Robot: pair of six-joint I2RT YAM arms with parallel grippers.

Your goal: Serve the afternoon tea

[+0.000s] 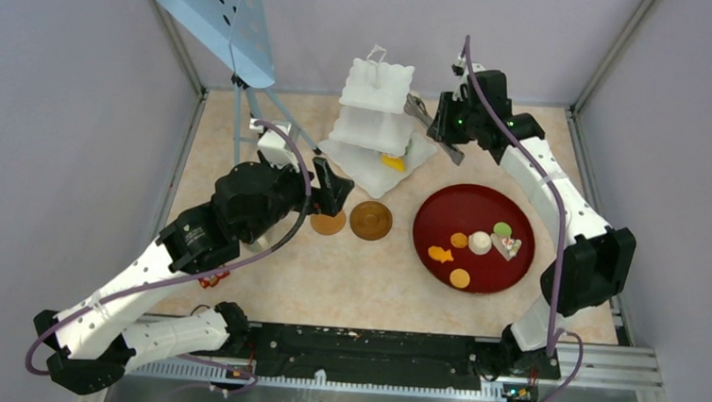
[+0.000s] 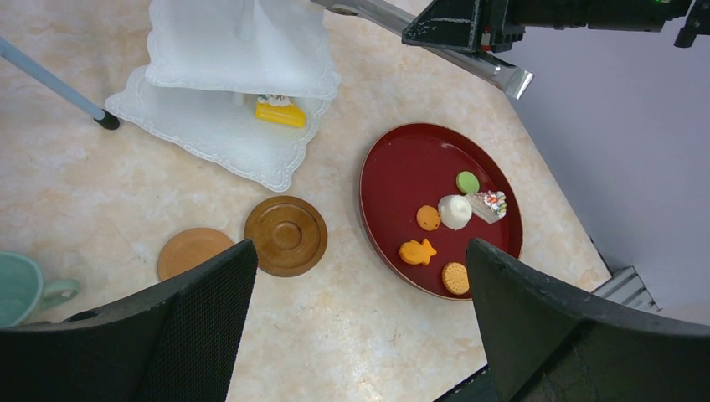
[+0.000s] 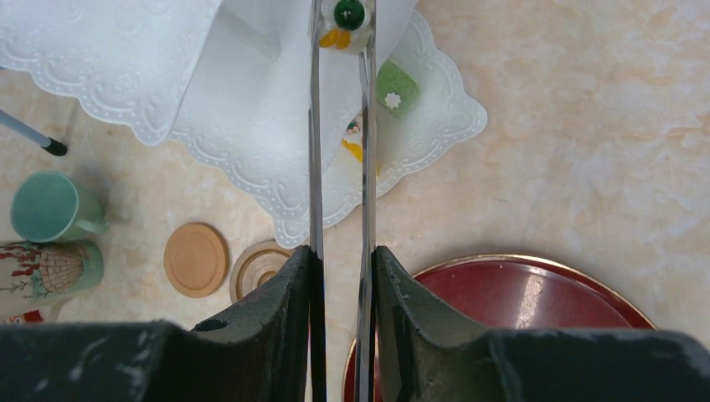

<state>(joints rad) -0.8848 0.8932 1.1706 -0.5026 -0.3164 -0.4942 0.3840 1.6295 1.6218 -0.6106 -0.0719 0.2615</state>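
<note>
**Right gripper** (image 3: 342,261): its jaws are standing narrow, clamping the 2 blades of the tongs (image 3: 315,134) nearly together. The tong tips are pinching a small sweet (image 3: 347,17), green with yellow pieces, over the white tiered stand (image 3: 251,109) at the far side of the table.

**Left gripper** (image 2: 360,251): it is hanging wide apart and holding nothing, above the table near 2 wooden coasters (image 2: 285,235).

**Sweets:**
- The yellow wedge (image 2: 280,111) is lying on the stand's bottom tier, with a green square (image 3: 397,88) near it.
- The red tray (image 2: 410,163) is carrying the orange fish (image 2: 416,251), 2 orange discs (image 2: 428,218), the green round (image 2: 467,182), a white round piece (image 2: 455,211) and an iced slice (image 2: 488,205) touching that piece.

**Cups:** the teal cup (image 3: 46,205) is standing left of the coasters, with the cream mug (image 3: 50,268) just beside it.
</note>
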